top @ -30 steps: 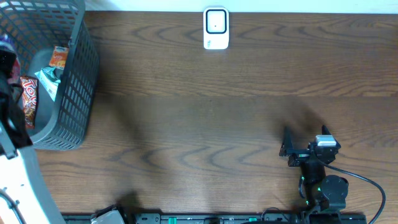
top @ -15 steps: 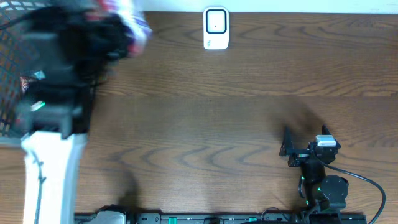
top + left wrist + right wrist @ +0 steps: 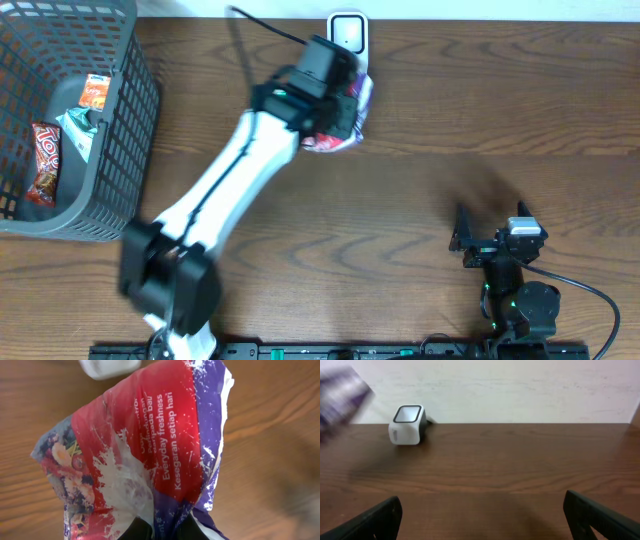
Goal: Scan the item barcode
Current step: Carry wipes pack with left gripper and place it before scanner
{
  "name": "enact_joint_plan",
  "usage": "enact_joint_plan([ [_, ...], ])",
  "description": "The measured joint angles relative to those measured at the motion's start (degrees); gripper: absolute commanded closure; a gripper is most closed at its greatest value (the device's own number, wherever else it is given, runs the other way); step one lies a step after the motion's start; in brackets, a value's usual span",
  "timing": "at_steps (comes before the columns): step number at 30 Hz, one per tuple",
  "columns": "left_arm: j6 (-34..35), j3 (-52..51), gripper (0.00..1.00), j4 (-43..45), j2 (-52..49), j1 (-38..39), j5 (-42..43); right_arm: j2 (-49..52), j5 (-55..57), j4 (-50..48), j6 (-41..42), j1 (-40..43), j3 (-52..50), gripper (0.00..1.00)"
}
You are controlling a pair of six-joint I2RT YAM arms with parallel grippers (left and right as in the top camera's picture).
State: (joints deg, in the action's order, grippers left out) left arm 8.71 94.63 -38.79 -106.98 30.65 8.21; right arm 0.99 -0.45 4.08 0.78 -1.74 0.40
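Observation:
A crinkled red, purple and white packet [image 3: 150,450] fills the left wrist view, pinched at its lower edge between my left gripper's [image 3: 161,532] dark fingers [image 3: 135,531]. From overhead, the left gripper [image 3: 333,108] holds the packet [image 3: 350,122] just in front of the white barcode scanner [image 3: 347,28] at the table's far edge. The scanner's base [image 3: 107,366] peeks over the packet's top. In the right wrist view the scanner [image 3: 408,425] stands far left, with the packet [image 3: 340,397] a blur beside it. My right gripper [image 3: 485,520] rests open at the near right [image 3: 462,230], holding nothing.
A grey mesh basket [image 3: 125,130] stands at the far left of the table. It holds a red candy bar [image 3: 43,160], an orange packet [image 3: 95,92] and a teal wrapper [image 3: 78,128]. A white wall backs the table's far edge.
The left arm has swung out of the basket and rightward across the table, carrying the packet to just in front of the scanner. The right arm has not moved.

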Motion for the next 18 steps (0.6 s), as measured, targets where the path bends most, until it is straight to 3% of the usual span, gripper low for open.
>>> enact_joint_plan([
  [1,-0.04,0.00,0.92,0.83,-1.77,0.70,-0.48,0.00,0.00,0.00,0.02,0.00,0.00,0.01],
  [2,-0.04,0.00,0.85,1.73,-3.61,1.40,-1.18,0.00,0.00,0.00,0.00,0.00,0.00,0.01],
  [3,-0.28,0.00,0.67,2.51,-5.05,1.90,-1.75,0.00,0.00,0.00,0.00,0.00,0.00,0.01],
  [4,-0.44,0.00,0.57,3.26,-6.32,2.32,-2.32,0.00,0.00,0.00,0.00,0.00,0.00,0.01],
  [13,-0.42,-0.02,0.50,4.79,-9.64,3.08,-4.33,0.00,0.02,0.00,0.00,0.00,0.00,0.01],
  [18,-0.90,-0.02,0.32,6.19,-5.14,2.03,-5.73,0.00,0.00,0.00,0.00,0.00,0.00,0.01],
])
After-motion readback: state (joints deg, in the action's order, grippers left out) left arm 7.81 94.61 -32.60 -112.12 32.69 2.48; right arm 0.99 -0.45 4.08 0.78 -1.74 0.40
